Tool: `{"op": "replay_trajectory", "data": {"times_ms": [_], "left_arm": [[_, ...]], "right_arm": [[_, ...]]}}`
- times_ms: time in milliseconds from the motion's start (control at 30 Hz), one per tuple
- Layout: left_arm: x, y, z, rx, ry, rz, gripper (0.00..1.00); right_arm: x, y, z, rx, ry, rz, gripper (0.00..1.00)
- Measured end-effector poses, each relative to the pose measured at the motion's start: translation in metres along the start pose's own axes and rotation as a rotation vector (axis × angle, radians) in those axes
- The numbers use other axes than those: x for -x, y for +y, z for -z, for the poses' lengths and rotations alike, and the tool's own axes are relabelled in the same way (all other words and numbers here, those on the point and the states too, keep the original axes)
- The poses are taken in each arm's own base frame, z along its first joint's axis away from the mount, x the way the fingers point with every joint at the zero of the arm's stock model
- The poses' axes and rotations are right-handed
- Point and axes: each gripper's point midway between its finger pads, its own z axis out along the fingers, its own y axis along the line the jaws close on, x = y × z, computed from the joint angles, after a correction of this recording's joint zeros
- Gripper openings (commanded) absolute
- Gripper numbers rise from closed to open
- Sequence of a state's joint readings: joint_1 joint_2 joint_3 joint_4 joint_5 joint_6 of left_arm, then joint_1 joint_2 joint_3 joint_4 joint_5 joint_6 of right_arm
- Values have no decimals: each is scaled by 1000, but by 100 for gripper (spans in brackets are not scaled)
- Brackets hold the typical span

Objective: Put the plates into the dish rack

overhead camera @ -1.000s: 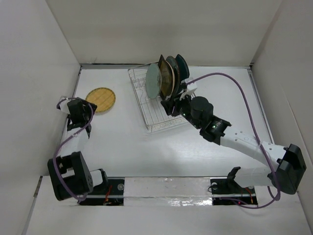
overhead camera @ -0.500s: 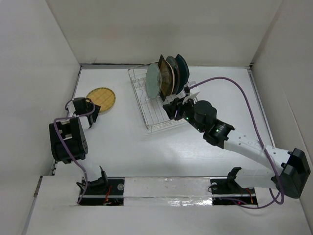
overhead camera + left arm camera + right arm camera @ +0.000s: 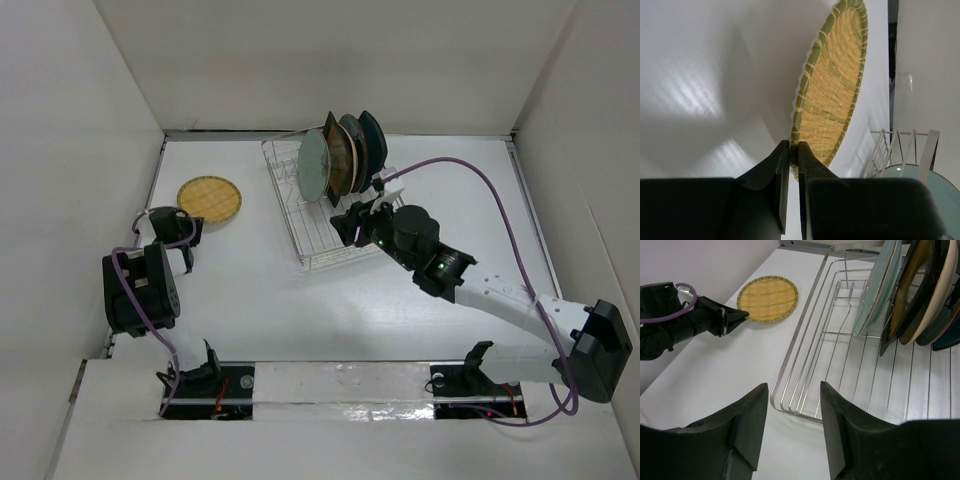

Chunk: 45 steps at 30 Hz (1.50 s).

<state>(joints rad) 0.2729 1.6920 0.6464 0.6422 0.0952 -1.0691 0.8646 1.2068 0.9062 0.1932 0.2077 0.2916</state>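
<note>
The dish rack (image 3: 322, 212) stands on the white desk (image 3: 250, 290); several plates stand on edge at its far end, the pale green plate (image 3: 314, 168) foremost; left of the rack lies the yellow checked plate (image 3: 208, 198); further left and nearer, the left gripper (image 3: 193, 225); over the rack's near right side, the right gripper (image 3: 346, 222).

surface: a white table (image 3: 250, 290), walled on the left, far and right sides
left far part: the yellow checked plate (image 3: 209, 198) lies flat on the table, near the left wall
middle far part: the dish rack (image 3: 322, 240), of silver wire, stands on the table, slightly askew, well apart from that plate
</note>
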Motion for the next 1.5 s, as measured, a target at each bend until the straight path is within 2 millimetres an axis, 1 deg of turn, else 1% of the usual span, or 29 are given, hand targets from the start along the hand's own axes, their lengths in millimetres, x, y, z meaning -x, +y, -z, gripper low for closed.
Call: {"op": "replay_trajectory", "data": {"times_ms": [33, 100, 133, 167, 233, 267, 333, 367, 467, 533, 600, 633, 733, 833, 900, 1000, 1100, 1200, 1233, 1267, 1333, 1367, 1400, 1433, 1467, 1500], "left_arm": [[0, 1, 6, -5, -6, 2, 0], [3, 0, 22, -21, -24, 3, 0], [4, -3, 26, -32, -30, 0, 0], [6, -8, 34, -48, -41, -3, 0], [11, -20, 51, -90, -59, -12, 0], [13, -28, 59, -116, -66, -18, 0], [19, -50, 81, -194, -85, -32, 0], [22, -63, 93, -240, -94, -44, 0], [28, -97, 135, -376, -117, -85, 0], [28, -116, 165, -468, -125, -117, 0], [23, -127, 191, -550, -115, -150, 0], [19, -131, 202, -584, -107, -163, 0], [0, -129, 228, -658, -44, -209, 0], [-19, -123, 244, -695, 33, -253, 0], [-30, -123, 252, -719, 79, -280, 0], [-47, -124, 266, -770, 153, -316, 0], [-66, -128, 279, -829, 237, -348, 0], [-80, -129, 285, -866, 308, -372, 0], [-85, -129, 287, -875, 331, -378, 0], [-89, -130, 288, -883, 350, -382, 0], [-94, -131, 289, -894, 375, -389, 0], [-95, -130, 287, -892, 383, -389, 0], [-96, -130, 286, -889, 389, -389, 0], [-95, -129, 282, -878, 382, -391, 0], [-92, -125, 275, -844, 373, -373, 0], [-89, -123, 269, -821, 361, -366, 1]], "right_arm": [[0, 1, 0, 4, 1, -1, 56], [-1, 4, 0, 21, 7, -4, 69], [-1, 6, 1, 32, 9, -8, 69], [-1, 8, 1, 42, 14, -5, 75], [5, 16, -2, 68, 12, -15, 81], [8, 20, -5, 80, 10, -17, 87], [12, 27, -11, 106, 12, -23, 92], [13, 30, -14, 117, 16, -23, 96], [11, 37, -28, 148, 40, -25, 100], [9, 41, -42, 173, 63, -30, 100], [8, 43, -54, 188, 85, -33, 100], [11, 44, -61, 197, 89, -34, 100], [23, 49, -79, 227, 97, -44, 100], [44, 54, -94, 250, 76, -46, 100], [57, 53, -101, 251, 57, -47, 100], [68, 49, -109, 254, 44, -48, 100], [66, 42, -117, 266, 58, -50, 100], [48, 34, -124, 290, 114, -56, 99], [42, 33, -125, 303, 134, -58, 96], [35, 33, -126, 323, 154, -61, 82], [26, 36, -126, 374, 186, -62, 61], [22, 38, -124, 401, 202, -66, 29], [18, 40, -122, 429, 211, -69, 14], [16, 43, -119, 456, 216, -69, 3], [19, 41, -117, 475, 211, -84, 0], [22, 41, -112, 513, 210, -99, 0]]}}
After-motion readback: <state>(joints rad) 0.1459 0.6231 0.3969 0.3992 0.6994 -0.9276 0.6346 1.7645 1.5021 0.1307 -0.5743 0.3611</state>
